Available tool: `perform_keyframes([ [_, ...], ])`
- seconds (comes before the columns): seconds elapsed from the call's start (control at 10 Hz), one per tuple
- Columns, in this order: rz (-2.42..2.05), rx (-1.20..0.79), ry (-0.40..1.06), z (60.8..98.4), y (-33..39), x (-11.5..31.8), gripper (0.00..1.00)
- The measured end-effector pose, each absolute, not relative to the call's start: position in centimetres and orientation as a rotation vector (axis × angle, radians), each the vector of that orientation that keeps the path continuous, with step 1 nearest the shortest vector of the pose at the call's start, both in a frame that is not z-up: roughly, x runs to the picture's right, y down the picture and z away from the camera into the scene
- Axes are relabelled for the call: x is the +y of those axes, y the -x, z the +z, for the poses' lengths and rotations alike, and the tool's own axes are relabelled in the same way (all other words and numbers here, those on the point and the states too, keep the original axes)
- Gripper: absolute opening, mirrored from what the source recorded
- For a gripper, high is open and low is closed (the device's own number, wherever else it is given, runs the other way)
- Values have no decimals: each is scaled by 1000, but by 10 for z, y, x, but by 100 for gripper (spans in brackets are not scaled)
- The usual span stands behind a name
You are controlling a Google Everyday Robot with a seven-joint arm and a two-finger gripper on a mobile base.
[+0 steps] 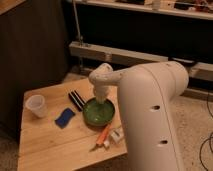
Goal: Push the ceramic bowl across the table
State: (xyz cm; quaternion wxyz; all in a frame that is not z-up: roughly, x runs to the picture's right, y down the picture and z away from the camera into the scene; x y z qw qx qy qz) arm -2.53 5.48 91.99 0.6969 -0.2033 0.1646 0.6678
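Camera view: tool [101,100] over ceramic bowl [98,112], far rim.

Lab or workshop, metal rail [125,56] and dark shelving across the frame's top, speckled floor [197,120] at right, gripper [101,98] at centre over a low table [45,145].

Smooth white rounded arm; small dark holes; pincer [101,100] above the bowl

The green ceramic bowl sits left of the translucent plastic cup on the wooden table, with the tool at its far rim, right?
Not quite. In the camera view, the round glossy green ceramic bowl sits right of the small translucent plastic cup, not left. The rest holds: both stand on the light wooden plank table, and the tool is at the bowl's far rim.
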Motion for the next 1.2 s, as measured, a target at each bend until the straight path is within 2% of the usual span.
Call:
perform_keyframes([
  [0.7,1484,368,464,960,-19,17,0],
  [1.2,1471,374,457,958,-51,-5,1],
])
